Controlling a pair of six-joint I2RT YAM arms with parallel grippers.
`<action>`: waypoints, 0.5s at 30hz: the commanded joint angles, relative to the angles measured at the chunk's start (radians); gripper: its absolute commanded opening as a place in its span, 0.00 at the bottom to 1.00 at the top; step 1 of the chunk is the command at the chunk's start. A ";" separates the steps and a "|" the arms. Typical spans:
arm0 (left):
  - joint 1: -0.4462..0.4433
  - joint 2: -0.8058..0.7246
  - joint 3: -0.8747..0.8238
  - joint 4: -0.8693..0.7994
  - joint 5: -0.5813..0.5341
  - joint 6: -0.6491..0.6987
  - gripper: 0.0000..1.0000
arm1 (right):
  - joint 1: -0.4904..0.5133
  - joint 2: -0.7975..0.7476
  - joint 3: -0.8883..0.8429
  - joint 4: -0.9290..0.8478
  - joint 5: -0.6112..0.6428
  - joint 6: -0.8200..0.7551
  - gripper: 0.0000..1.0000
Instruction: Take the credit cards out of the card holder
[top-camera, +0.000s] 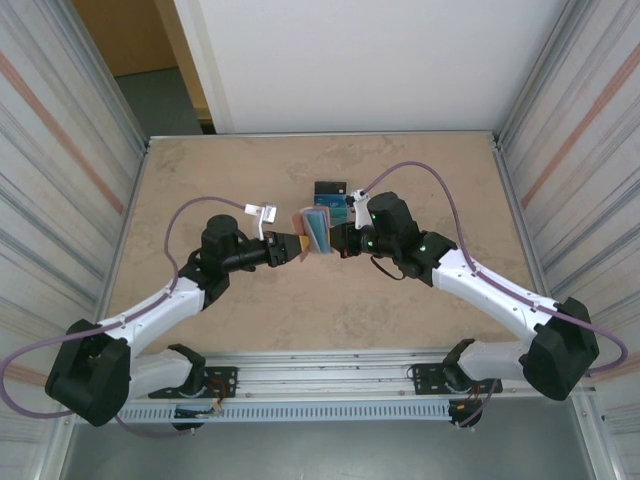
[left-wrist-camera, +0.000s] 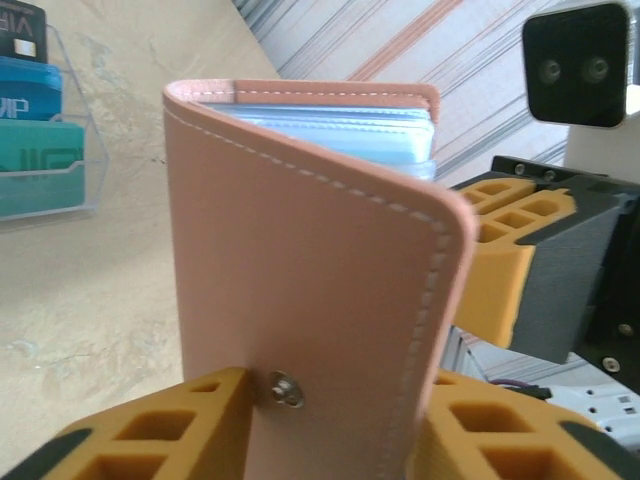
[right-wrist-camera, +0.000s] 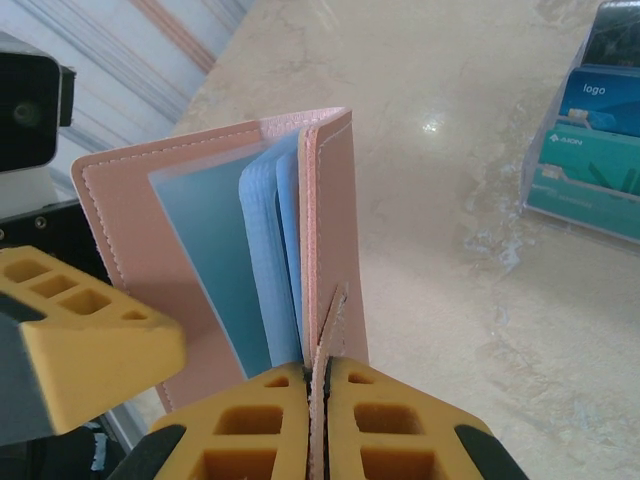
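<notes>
My left gripper (left-wrist-camera: 335, 388) is closing on 1 cover (left-wrist-camera: 300, 270) of the card holder (top-camera: 315, 229) from 9 o'clock, right gripper (right-wrist-camera: 318, 377) clamps the strap tab (right-wrist-camera: 331, 322), baring its pockets (right-wrist-camera: 262, 250).

The card holder (left-wrist-camera: 320, 270) stands upright, between the left gripper's open fingers at six o'clock, pale blue pockets peeking at twelve. At ten o'clock, credit cards (left-wrist-camera: 35, 120) sit in a clear stand (left-wrist-camera: 92, 130).

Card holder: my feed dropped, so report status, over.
Left fingers closing on card holder, upright. Right fingers pinch its strap, holder spread open. Credit cards stand in clear rack behind; nothing in the way.
</notes>
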 joint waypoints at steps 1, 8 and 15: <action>-0.006 -0.001 0.030 -0.012 -0.017 0.027 0.35 | -0.007 -0.038 0.022 0.063 -0.045 0.013 0.00; -0.009 0.025 0.033 -0.006 -0.023 0.027 0.16 | -0.024 -0.024 0.009 0.127 -0.135 0.062 0.00; -0.009 0.033 0.033 0.009 -0.023 0.026 0.06 | -0.062 -0.034 -0.019 0.209 -0.234 0.120 0.00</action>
